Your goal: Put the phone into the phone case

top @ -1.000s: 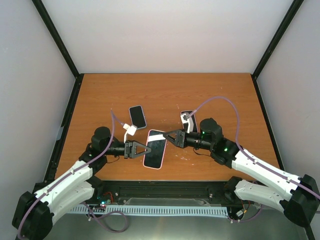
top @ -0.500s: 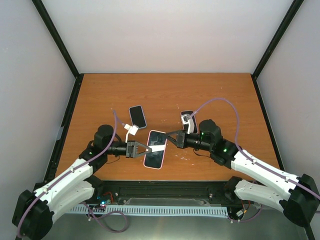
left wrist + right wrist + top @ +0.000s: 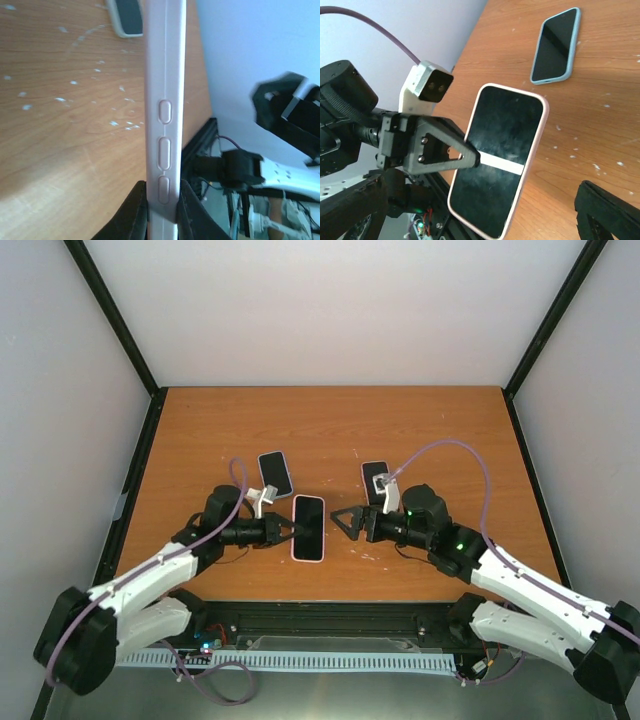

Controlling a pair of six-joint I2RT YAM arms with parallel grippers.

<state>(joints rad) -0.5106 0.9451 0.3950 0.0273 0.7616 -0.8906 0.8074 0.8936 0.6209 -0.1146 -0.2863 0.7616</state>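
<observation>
The orange-brown wooden table [image 3: 430,420] carries the whole scene. The left arm [image 3: 150,580] and the right arm [image 3: 520,580], white-shelled with black joints, reach inward from the near edge and face each other across the table's middle.

Between them is the pink soft phone case [image 3: 309,529], and the black-faced phone [image 3: 505,150] appears to be already seated in it. The long axis of the pair runs away from the arm bases, nearly square to both arms. The overhead view does not settle whether the case rests on the wood or is held just above it.

Two idle handsets lie farther back: a pale-blue-cased phone [image 3: 275,474] behind the left wrist, and a dark phone [image 3: 372,472] partly under the right wrist.

The left gripper [image 3: 290,531] is clamped on the case's left long edge, one finger [image 3: 465,159] across the screen and the other beneath. The left wrist view shows the moulded side buttons [image 3: 165,150] just above the grip.

The right gripper [image 3: 338,523] has its fingers spread wide and holds nothing. It sits just beside the case's right long edge, apart from it. The case therefore lies directly ahead of the free hand, so any pressing of the phone home would probably fall to the right arm.
</observation>
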